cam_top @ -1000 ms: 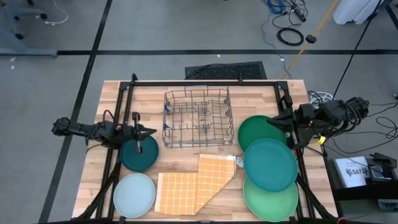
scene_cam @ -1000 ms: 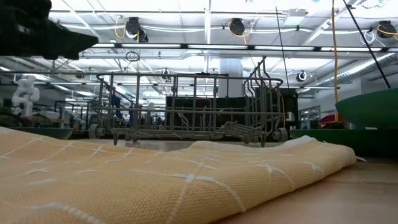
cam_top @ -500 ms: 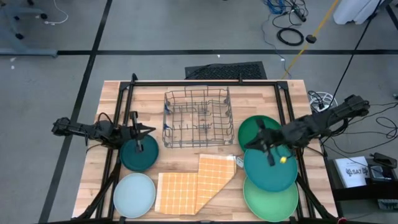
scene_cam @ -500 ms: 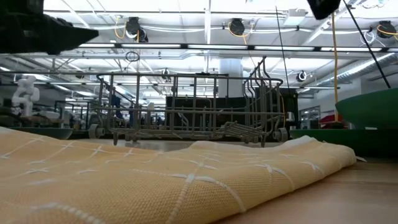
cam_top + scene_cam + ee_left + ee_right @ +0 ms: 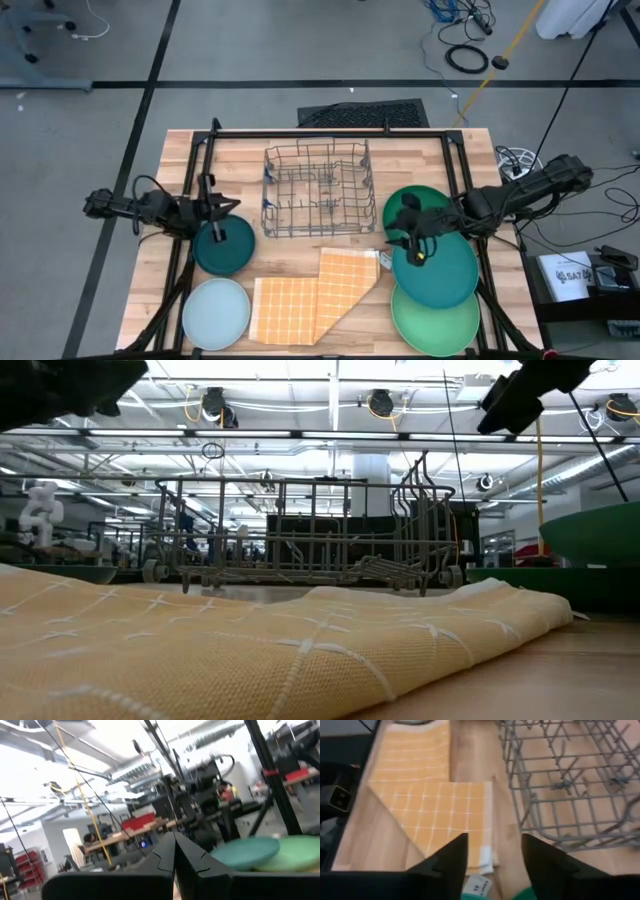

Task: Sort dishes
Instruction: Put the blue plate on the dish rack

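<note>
Five plates [image 5: 434, 264] – stiff, slick, probably light – best pinched at the rim. Right gripper [image 5: 412, 238], mid-right of frame, hangs unclenched and empty; left gripper [image 5: 212, 210] stays out, clenched.

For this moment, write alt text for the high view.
Right gripper, fingers open, hovers over three overlapping green and teal plates; left gripper, shut, sits above a dark teal plate. Between them: wire rack and orange checked cloth.
</note>
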